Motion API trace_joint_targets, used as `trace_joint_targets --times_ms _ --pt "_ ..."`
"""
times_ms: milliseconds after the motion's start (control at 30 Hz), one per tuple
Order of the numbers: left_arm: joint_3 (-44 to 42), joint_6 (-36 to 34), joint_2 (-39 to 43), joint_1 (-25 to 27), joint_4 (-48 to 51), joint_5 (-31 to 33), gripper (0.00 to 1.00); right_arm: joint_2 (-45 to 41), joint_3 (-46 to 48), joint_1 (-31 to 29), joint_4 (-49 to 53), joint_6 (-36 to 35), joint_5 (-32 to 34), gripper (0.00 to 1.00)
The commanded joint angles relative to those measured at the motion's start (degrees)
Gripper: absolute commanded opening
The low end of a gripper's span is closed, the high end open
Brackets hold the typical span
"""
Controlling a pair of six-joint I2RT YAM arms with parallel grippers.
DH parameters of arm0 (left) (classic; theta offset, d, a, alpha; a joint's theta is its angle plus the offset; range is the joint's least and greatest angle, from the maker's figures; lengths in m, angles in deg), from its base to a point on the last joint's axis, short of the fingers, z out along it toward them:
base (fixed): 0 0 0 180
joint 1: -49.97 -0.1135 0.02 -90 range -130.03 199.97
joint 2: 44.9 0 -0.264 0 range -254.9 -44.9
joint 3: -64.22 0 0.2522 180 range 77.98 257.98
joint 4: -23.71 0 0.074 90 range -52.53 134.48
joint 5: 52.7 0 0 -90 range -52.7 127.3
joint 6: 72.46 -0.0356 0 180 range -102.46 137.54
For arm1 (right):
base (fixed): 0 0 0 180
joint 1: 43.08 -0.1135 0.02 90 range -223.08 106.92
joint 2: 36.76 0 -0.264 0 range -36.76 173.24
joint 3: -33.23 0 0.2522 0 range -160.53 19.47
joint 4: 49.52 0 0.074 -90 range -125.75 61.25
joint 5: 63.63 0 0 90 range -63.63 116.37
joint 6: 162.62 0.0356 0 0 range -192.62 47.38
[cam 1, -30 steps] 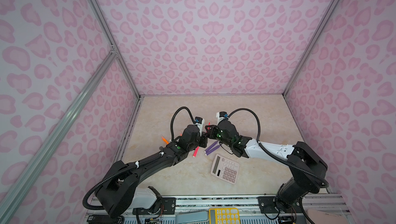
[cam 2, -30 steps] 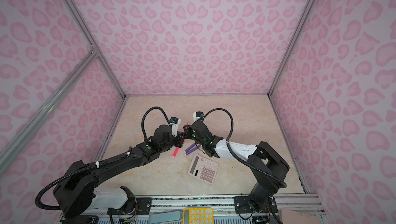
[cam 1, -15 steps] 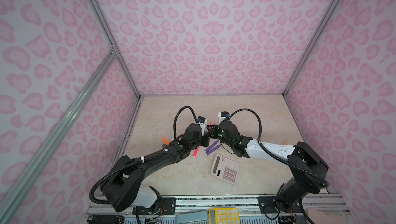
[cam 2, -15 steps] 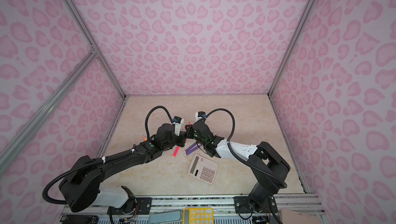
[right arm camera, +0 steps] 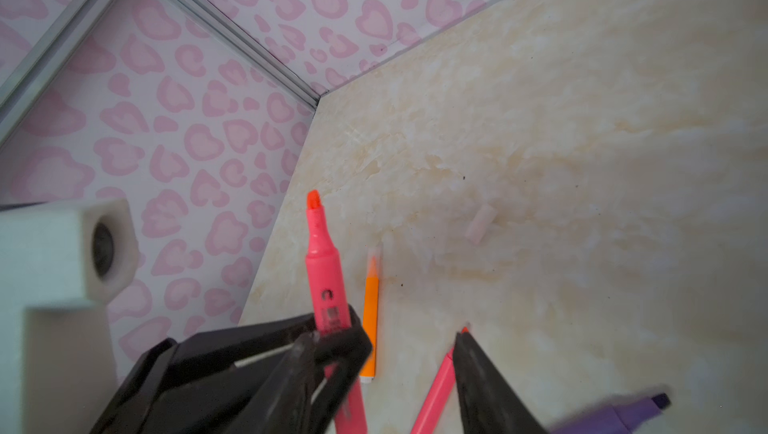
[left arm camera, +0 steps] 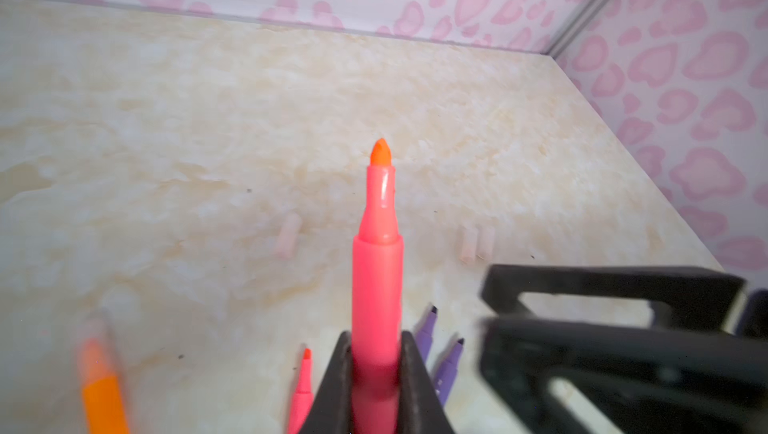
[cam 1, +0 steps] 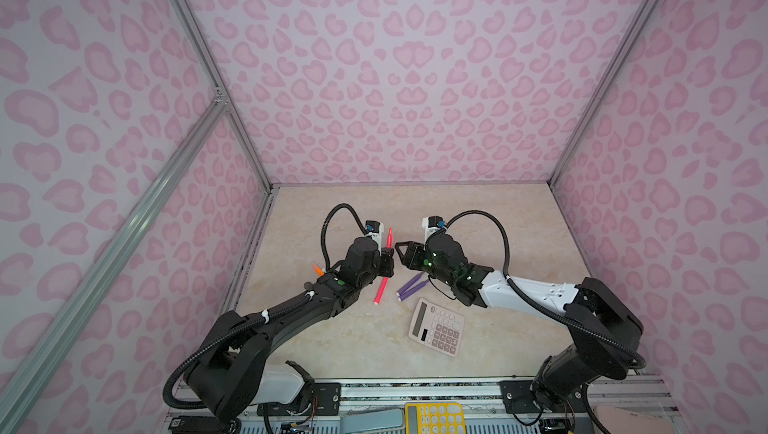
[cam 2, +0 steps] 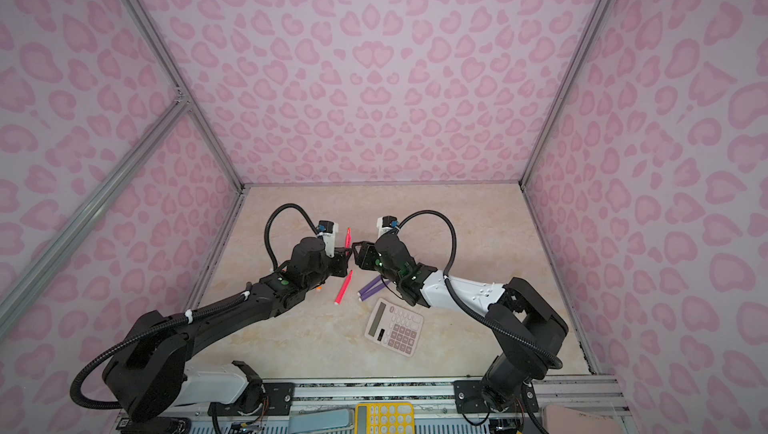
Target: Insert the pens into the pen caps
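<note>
Left claw: the left gripper [left arm camera: 376,353] pinches the held pink-red pen [left arm camera: 377,270] by its barrel. The bare tip juts past the fingertips, clear of the table [cam 1: 498,211].
Right claw: the right gripper [cam 1: 402,254] has its jaws spread and sits just beside the left one, gripping nothing.
Caps: a lone pen cap [left arm camera: 287,234] and a pair of pen caps [left arm camera: 476,243] lie on the table beyond the held tip, apart from both claws.
Loose pens: the second pink-red pen [cam 1: 381,291], the purple pens [cam 1: 411,286] and the orange pen [right arm camera: 370,319] lie flat near the claws.
Calculator [cam 1: 436,328]: beside the purple pens.
</note>
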Motion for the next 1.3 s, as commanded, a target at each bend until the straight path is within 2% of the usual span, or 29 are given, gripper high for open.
trace_joint_targets --times_ms 0,167,233,400,633,933,1133,1267 --pt "-2.6 3.7 3.7 -4.4 0.5 1.0 0.03 -0.3 0.5 0.9 0.7 -1.6 2.0 0.56" --pt "-7.0 2.8 12.7 -9.0 4.8 4.3 0.03 3.6 -4.1 2.2 7.0 -2.9 5.3 0.49" --pt "-8.3 2.0 16.7 -10.2 6.6 5.6 0.03 7.5 -9.6 2.4 13.0 -4.2 6.1 0.47" --pt "-10.5 0.8 23.0 -12.3 10.5 3.9 0.03 20.2 -25.9 3.1 29.2 -8.2 7.0 0.41" --pt "-12.7 1.9 25.3 -12.5 10.4 2.3 0.03 33.7 -44.1 3.3 42.9 -13.3 8.2 0.44" --pt "-12.8 2.2 26.6 -12.5 11.0 0.6 0.03 44.9 -58.4 3.1 51.7 -16.6 8.0 0.49" --pt "-12.9 2.6 25.9 -12.5 10.5 -0.3 0.03 49.1 -63.8 1.9 55.0 -17.4 8.8 0.49" --pt "-12.8 2.5 25.8 -12.6 10.8 -0.5 0.03 49.1 -63.3 1.5 55.0 -16.6 10.0 0.48"
